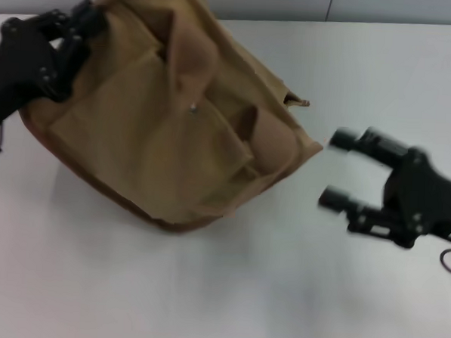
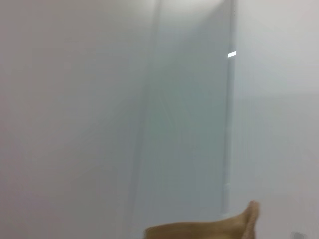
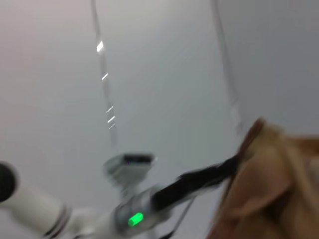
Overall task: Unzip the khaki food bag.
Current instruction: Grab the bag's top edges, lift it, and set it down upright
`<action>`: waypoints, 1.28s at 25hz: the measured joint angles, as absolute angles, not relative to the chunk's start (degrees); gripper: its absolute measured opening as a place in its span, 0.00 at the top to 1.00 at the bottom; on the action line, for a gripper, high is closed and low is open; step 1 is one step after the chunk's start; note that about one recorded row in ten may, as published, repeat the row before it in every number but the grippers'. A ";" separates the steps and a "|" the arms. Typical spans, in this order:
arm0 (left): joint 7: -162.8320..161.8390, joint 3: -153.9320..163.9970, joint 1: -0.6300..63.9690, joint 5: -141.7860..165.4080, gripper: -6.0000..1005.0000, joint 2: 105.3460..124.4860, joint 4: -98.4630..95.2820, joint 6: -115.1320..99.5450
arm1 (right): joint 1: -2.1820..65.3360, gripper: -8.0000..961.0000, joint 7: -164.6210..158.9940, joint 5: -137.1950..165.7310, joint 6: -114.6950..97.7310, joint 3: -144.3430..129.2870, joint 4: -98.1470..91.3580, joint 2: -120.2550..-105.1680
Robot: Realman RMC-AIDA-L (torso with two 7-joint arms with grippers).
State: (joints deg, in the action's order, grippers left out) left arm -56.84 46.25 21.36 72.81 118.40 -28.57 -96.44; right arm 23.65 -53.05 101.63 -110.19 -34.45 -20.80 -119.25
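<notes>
Held tilted above the white tabletop (image 1: 219,290), toward the far left: the khaki food bag (image 1: 175,128), silver snap (image 1: 193,107) facing up, no readable lettering anywhere. Gripping its far left corner, fingers closing on the fabric: the left gripper (image 1: 80,26). Hovering just right of the bag, fingers spread apart: the right gripper (image 1: 339,169).

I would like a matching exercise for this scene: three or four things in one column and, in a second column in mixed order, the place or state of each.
Things:
1. left gripper
2. right gripper
3. khaki food bag
4. silver snap button

Places or states:
A. held tilted above the white table
B. on the bag's front, near its middle
C. open, apart from the bag, on its right side
D. at the bag's top left corner

Pairs: 1-D, 2-C, 3-A, 4-B
</notes>
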 joint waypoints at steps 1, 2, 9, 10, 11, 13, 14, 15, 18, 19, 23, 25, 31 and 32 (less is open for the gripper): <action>-56.71 47.40 21.64 72.93 0.94 118.52 -28.37 -97.08 | 23.08 0.12 -50.97 100.15 -110.10 -33.74 -19.92 -119.27; -56.65 49.11 21.85 72.93 0.94 118.57 -28.28 -97.17 | 22.33 0.12 -47.47 98.19 -109.98 -32.29 -18.36 -119.26; -51.36 56.74 25.78 72.68 0.94 118.89 -20.84 -94.73 | 19.36 0.12 -15.86 90.03 -108.86 -23.15 -4.80 -119.56; -49.76 57.05 27.03 72.73 0.94 118.92 -18.21 -94.24 | 19.45 0.12 -8.76 89.86 -108.13 -20.42 -1.31 -119.60; -49.76 57.05 27.03 72.73 0.94 118.92 -18.21 -94.24 | 19.45 0.12 -8.76 89.86 -108.13 -20.42 -1.31 -119.60; -48.79 57.84 27.85 72.84 0.94 119.08 -16.61 -93.81 | 19.58 0.12 -2.48 89.82 -107.44 -16.97 1.91 -119.61; -48.77 58.82 28.01 72.75 0.94 119.13 -16.51 -93.76 | 19.62 0.12 -1.00 89.80 -106.81 -15.16 2.62 -119.62; -48.77 58.82 28.01 72.75 0.94 119.13 -16.51 -93.76 | 19.62 0.12 -1.00 89.80 -106.81 -15.16 2.62 -119.62; -48.75 59.07 28.05 72.70 0.94 119.12 -16.56 -93.75 | 19.70 0.12 -0.89 89.78 -105.61 -12.84 2.96 -119.62; -48.69 58.52 27.66 72.48 0.94 118.89 -16.88 -93.76 | 19.70 0.12 -1.04 89.77 -105.22 -12.17 3.20 -119.62; -49.45 54.89 26.88 72.08 0.94 117.92 -17.14 -93.73 | 19.66 0.12 -1.05 89.75 -105.02 -11.94 3.61 -119.62; -50.02 52.21 26.31 72.05 0.94 117.04 -17.52 -93.70 | 19.64 0.12 -1.05 89.74 -105.00 -11.93 3.79 -119.62; -52.71 46.43 25.16 72.07 0.94 114.57 -20.05 -93.59 | 19.69 0.12 -1.06 89.73 -104.95 -11.90 4.01 -119.62; -53.14 45.66 25.09 72.07 0.94 114.26 -20.56 -93.57 | 19.76 0.12 -1.09 89.73 -104.90 -11.90 4.03 -119.62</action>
State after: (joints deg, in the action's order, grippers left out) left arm -53.14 45.66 25.09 72.07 114.26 -20.56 -93.57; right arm 19.76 -1.09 89.73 -104.90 -11.90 4.03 -119.62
